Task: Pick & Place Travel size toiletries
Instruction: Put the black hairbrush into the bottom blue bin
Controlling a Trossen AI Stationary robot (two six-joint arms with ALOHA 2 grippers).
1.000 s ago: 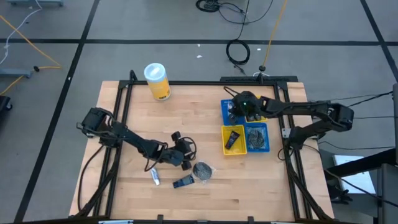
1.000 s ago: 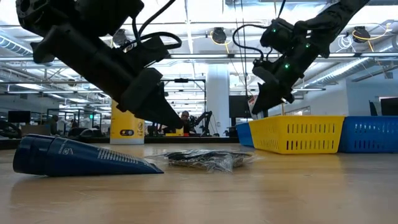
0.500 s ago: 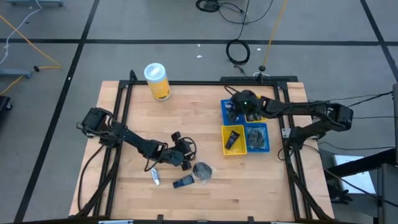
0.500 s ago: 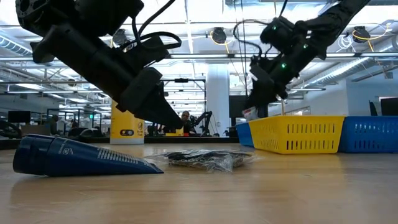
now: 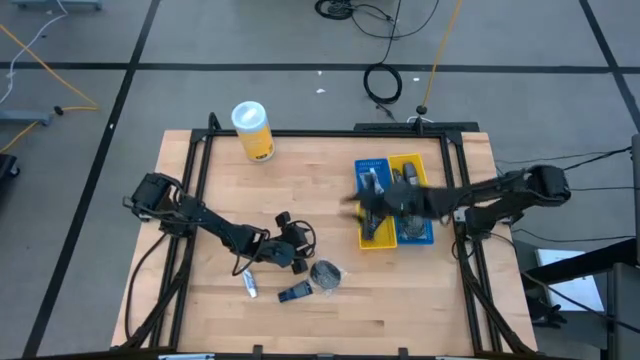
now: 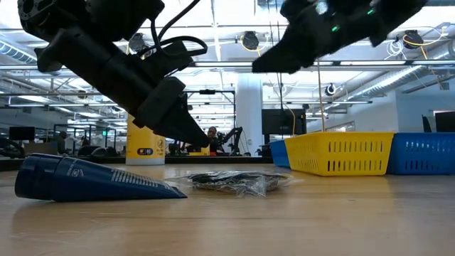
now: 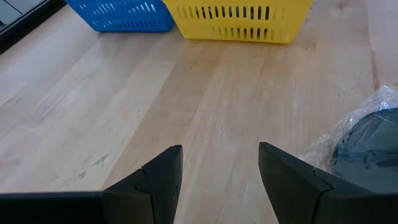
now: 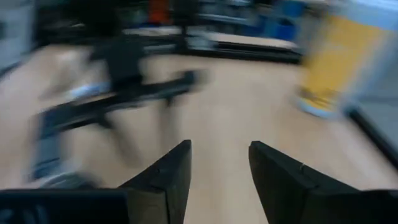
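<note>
A: Starting at the left, what is sitting on the counter (image 5: 330, 310)?

B: The left arm is reaching in from the left edge, and its claw (image 5: 297, 248) is hanging low over the wood with the fingers spread and nothing between them. Just in front of it three toiletries are lying close together: a thin white tube (image 5: 249, 285), a dark blue packet (image 5: 295, 293) and a grey round pouch (image 5: 325, 273) in crinkly clear wrap.

A: Is any writing showing on them?

B: None that I can read. The packet is lying on its side in the low view (image 6: 92, 179), ribbed, with a small pale logo near one end. The wrist camera is catching only the edge of the pouch (image 7: 367, 146).

A: And further back?

B: A yellow canister (image 5: 254, 131) with a white lid is standing near the far edge. It is carrying a dark label, but the print is too small to make out.

A: Now the right side.

B: A blue and yellow tray (image 5: 395, 205) is sitting there, with dark items in its compartments, partly covered. The right claw (image 5: 362, 200) is blurring above the tray's left side, and its own camera is showing the two fingers (image 8: 165, 177) parted with nothing gripped.
</note>
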